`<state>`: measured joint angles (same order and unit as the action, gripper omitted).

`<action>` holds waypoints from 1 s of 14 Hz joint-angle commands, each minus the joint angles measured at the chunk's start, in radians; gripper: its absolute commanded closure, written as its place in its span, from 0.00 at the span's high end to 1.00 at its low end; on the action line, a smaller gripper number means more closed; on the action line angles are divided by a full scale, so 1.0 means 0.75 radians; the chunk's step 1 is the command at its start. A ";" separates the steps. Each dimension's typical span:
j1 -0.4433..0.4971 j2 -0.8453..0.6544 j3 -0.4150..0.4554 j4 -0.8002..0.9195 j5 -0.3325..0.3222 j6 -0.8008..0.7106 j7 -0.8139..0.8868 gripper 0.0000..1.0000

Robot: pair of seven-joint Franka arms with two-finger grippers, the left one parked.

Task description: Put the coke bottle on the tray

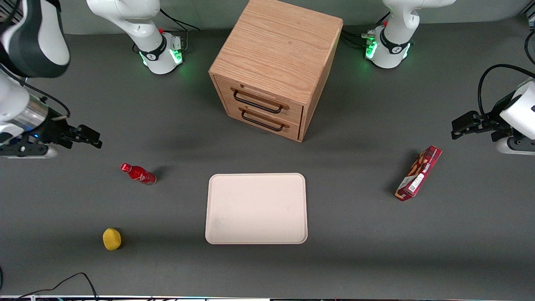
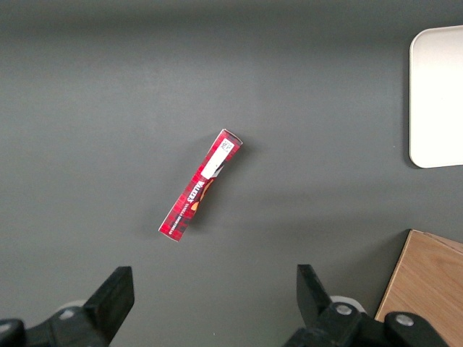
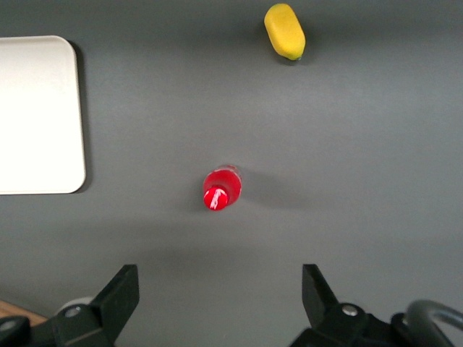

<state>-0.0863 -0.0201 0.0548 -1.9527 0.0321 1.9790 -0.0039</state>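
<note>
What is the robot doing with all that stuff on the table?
Nothing is being held yet. The robot's gripper is open and hangs above the table, a bit farther from the camera than the standing coke bottle. The tray has nothing on it and lies beside the bottle, in front of the drawer cabinet. A lemon sits nearer the camera.

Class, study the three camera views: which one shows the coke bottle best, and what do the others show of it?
The front view: the coke bottle shows its side, cap, neck and label, standing on the table beside the tray. The right wrist view sees only its cap and shoulders from above the open end effector. The left wrist view misses it.
</note>
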 commanded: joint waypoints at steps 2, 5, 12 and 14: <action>0.003 0.064 0.017 -0.143 -0.012 0.220 -0.040 1.00; 0.003 0.110 0.039 -0.286 -0.016 0.455 -0.064 1.00; 0.001 0.176 0.041 -0.331 -0.020 0.568 -0.120 0.94; 0.001 0.178 0.041 -0.331 -0.020 0.570 -0.120 0.86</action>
<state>-0.0842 0.1168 0.0859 -2.1910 0.0263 2.3857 -0.0683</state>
